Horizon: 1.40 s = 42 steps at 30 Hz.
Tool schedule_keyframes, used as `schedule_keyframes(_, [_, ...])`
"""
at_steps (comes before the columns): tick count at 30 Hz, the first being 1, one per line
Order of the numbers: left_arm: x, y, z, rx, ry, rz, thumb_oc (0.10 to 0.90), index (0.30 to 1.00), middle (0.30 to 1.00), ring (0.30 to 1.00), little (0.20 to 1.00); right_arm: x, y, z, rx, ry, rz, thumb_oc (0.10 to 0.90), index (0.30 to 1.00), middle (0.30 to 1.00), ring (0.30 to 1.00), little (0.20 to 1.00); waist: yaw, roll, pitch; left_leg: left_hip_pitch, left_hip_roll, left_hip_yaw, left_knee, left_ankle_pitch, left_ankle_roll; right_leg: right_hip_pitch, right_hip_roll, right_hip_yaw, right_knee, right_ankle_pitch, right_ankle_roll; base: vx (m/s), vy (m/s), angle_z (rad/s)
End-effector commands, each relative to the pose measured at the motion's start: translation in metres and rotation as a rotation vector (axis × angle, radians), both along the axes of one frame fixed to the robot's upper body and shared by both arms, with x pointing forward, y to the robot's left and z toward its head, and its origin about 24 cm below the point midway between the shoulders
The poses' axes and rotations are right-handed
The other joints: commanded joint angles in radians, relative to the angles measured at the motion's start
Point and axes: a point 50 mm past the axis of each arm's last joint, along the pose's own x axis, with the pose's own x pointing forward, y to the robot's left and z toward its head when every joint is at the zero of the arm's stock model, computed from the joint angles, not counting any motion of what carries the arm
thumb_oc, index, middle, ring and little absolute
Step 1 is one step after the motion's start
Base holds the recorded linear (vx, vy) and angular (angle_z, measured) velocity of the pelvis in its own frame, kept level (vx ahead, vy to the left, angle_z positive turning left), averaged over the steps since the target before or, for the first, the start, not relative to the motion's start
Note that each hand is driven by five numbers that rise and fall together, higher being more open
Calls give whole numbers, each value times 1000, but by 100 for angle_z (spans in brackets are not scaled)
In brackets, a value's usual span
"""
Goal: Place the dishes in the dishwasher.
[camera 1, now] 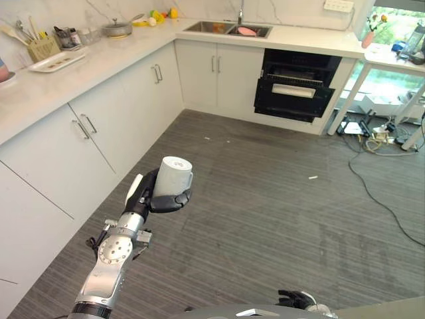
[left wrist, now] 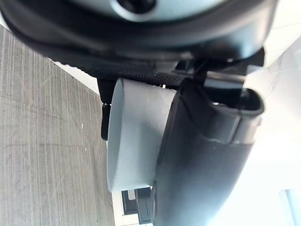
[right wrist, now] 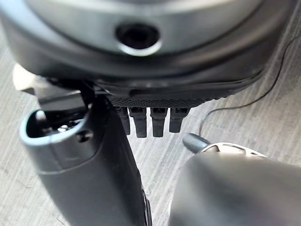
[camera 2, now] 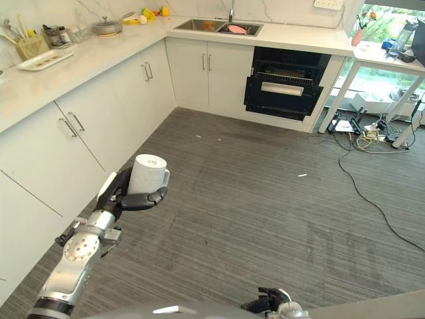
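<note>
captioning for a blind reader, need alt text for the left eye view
The robot's left hand holds a white mug upside down above a grey kitchen floor. Across the room an open black dishwasher sits among white cabinets.

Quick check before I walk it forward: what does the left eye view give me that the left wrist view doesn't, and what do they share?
Left eye view alone: the steel sink, the white cabinet doors along the robot's left, and the right robot hand low at the frame's bottom edge.

Left wrist view alone: a close look at the dark fingers curled against the cup's side.

Both: the left robot hand shut on the pale grey cylindrical cup, the open black dishwasher, and the grey striped floor.
</note>
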Motion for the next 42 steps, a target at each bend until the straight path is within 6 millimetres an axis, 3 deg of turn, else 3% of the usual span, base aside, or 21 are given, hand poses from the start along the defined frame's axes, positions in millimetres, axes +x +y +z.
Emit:
schedule_keyframes(1, [22,3,59,46,-306,-7,400,300,300,300,300,48,9,15,7,-172,70,800,900,900,900,900,-16,-16,33,-35,-66,32,59,-80,65,-145,21,-3,244,-21,66,168,108,14])
schedule_keyframes(4, [22,1,59,39,-306,-15,400,300,300,300,300,56,11,19,11,-209,58,800,900,900,900,900,-23,-11,34,-10,-71,9,23,-81,58,-177,33,0,158,-33,39,196,28,8])
schedule_keyframes(5, [23,-1,60,28,-312,-27,400,300,300,300,300,67,13,24,14,-255,61,800,900,900,900,900,-34,-12,47,8,-77,-15,20,-93,53,-228,27,10,83,-7,25,286,-14,18])
schedule_keyframes(9, [29,-2,65,51,-330,-32,400,300,300,300,300,64,12,23,16,-247,41,800,900,900,900,900,-70,-21,59,88,-72,-64,7,-158,28,-290,-15,1,-134,83,54,394,-28,65])
schedule_keyframes(12, [29,-2,64,61,-326,-30,400,300,300,300,300,56,11,19,17,-214,39,800,900,900,900,900,-84,-27,55,138,-80,-79,5,-196,24,-302,-25,-11,-151,108,61,423,-10,39])
schedule_keyframes(13, [30,-4,63,52,-323,-36,400,300,300,300,300,46,8,16,13,-185,27,800,900,900,900,900,-89,-43,42,170,-97,-110,21,-242,31,-272,-26,-18,-147,125,53,470,-39,28])
schedule_keyframes(16, [29,-7,58,31,-304,-45,400,300,300,300,300,32,0,12,-1,-144,-1,800,900,900,900,900,-108,-32,31,195,-64,-143,128,-292,11,-234,11,-31,-98,98,29,531,-96,83])
schedule_keyframes(19, [25,-1,56,36,-284,-43,400,300,300,300,300,27,-2,9,-7,-121,-5,800,900,900,900,900,-103,-27,21,128,-23,-120,380,-161,-66,-164,71,-56,-91,45,-24,424,-162,55])
schedule_keyframes(21, [25,3,58,40,-286,-33,400,300,300,300,300,31,-1,11,-15,-136,6,800,900,900,900,900,-81,-53,47,-18,-11,-127,685,-14,-123,-109,93,-56,-110,13,-72,272,-181,-3])
schedule_keyframes(22, [25,4,59,42,-287,-33,400,300,300,300,300,32,0,11,-13,-138,5,800,900,900,900,900,-87,-59,44,-33,-17,-132,692,-9,-121,-117,85,-61,-111,18,-73,283,-203,-43])
schedule_keyframes(23, [27,5,61,33,-298,-19,400,300,300,300,300,38,-5,14,-31,-155,-9,800,900,900,900,900,-66,-88,71,-151,31,-78,872,9,-122,-63,93,-61,-140,-10,-97,323,-144,-56])
schedule_keyframes(25, [27,4,61,22,-298,-16,400,300,300,300,300,41,-6,15,-45,-156,-19,800,900,900,900,900,-44,-91,72,-239,53,-37,810,-55,-84,-10,113,-44,-171,-30,-97,493,-44,-33])
schedule_keyframes(27, [24,2,60,29,-294,-35,400,300,300,300,300,41,-4,14,-40,-160,-6,800,900,900,900,900,-15,-91,67,-286,43,-21,639,-112,-41,27,126,-14,-194,-46,-85,465,153,18])
schedule_keyframes(28, [23,1,60,34,-295,-43,400,300,300,300,300,42,-3,14,-39,-163,1,800,900,900,900,900,-3,-88,69,-308,61,-18,531,-110,-34,47,127,-7,-198,-59,-73,494,215,-31])
schedule_keyframes(31, [22,6,62,62,-297,-23,400,300,300,300,300,47,-1,15,-45,-166,32,800,900,900,900,900,45,-73,71,-333,91,-84,158,46,-58,95,165,34,-207,-106,-54,475,226,-57])
schedule_keyframes(33, [22,6,61,70,-292,-24,400,300,300,300,300,47,0,15,-50,-160,20,800,900,900,900,900,56,-65,67,-362,131,-96,41,99,-77,128,172,58,-207,-137,-44,456,217,-52])
schedule_keyframes(36, [15,14,59,97,-272,-8,400,300,300,300,300,43,6,12,-25,-154,18,800,900,900,900,900,76,-52,46,-338,140,-95,38,143,-80,170,187,97,-191,-162,-37,407,246,-102])
schedule_keyframes(38, [14,16,61,121,-269,-15,400,300,300,300,300,41,12,11,-5,-153,22,800,900,900,900,900,77,-64,40,-326,116,-85,81,139,-62,163,169,116,-70,-182,-28,368,307,-91])
schedule_keyframes(39, [14,18,61,129,-266,-16,400,300,300,300,300,42,14,11,5,-154,19,800,900,900,900,900,77,-71,39,-319,101,-77,107,120,-46,140,156,118,15,-169,-6,359,320,-58])
schedule_keyframes(41, [15,17,65,151,-273,-37,400,300,300,300,300,45,17,12,32,-173,-22,800,900,900,900,900,56,-73,44,-305,76,-66,155,75,-8,57,105,118,222,-72,63,256,282,-28])
schedule_keyframes(42, [16,17,65,151,-274,-37,400,300,300,300,300,45,17,12,32,-174,-22,800,900,900,900,900,58,-71,42,-310,78,-65,156,78,-6,50,107,121,224,-69,63,249,398,5])
